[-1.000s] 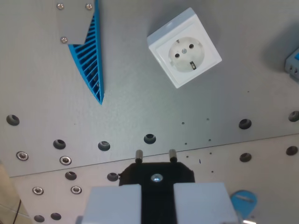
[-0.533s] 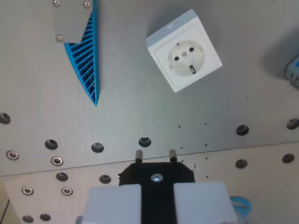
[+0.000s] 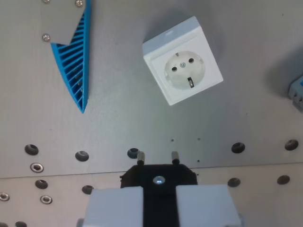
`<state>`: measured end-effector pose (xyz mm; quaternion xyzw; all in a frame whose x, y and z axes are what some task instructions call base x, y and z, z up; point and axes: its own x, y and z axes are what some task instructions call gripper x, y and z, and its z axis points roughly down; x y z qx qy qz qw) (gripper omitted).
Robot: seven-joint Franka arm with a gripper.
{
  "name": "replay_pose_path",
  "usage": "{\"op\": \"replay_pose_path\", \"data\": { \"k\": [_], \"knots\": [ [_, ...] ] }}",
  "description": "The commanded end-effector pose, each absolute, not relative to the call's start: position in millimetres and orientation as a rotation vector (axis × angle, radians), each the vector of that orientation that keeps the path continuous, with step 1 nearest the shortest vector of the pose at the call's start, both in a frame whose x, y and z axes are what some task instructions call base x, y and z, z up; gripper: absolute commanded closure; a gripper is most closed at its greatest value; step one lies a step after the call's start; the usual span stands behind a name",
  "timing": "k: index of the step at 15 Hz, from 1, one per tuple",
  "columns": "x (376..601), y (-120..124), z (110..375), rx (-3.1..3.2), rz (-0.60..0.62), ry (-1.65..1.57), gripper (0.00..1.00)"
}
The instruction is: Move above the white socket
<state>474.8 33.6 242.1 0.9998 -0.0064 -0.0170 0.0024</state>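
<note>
At the bottom of the wrist view the claw (image 3: 159, 182) grips a black plug (image 3: 158, 176), its 2 pale fingers (image 3: 113, 207) closed on either side of it and the plug's 2 metal pins pointing up the frame. Just past the pins a row of round holes crosses the grey metal bench (image 3: 118, 127). Farther on, upper centre, the white socket (image 3: 182, 73) sits rotated on the bench, its round face showing 2 pin holes. At the wrist view's left, well apart, lies a blue ribbed wedge (image 3: 73, 71); a blue part (image 3: 297, 92) shows at the right edge.
</note>
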Motion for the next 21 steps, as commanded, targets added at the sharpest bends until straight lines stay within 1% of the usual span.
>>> {"op": "replay_pose_path", "data": {
  "k": [1,9,21],
  "knots": [
    [470,27,229,3.131,0.089,0.23,1.0],
    [471,19,198,3.106,0.065,0.406,1.0],
    [470,7,148,3.059,0.089,0.607,1.0]
  ]
}}
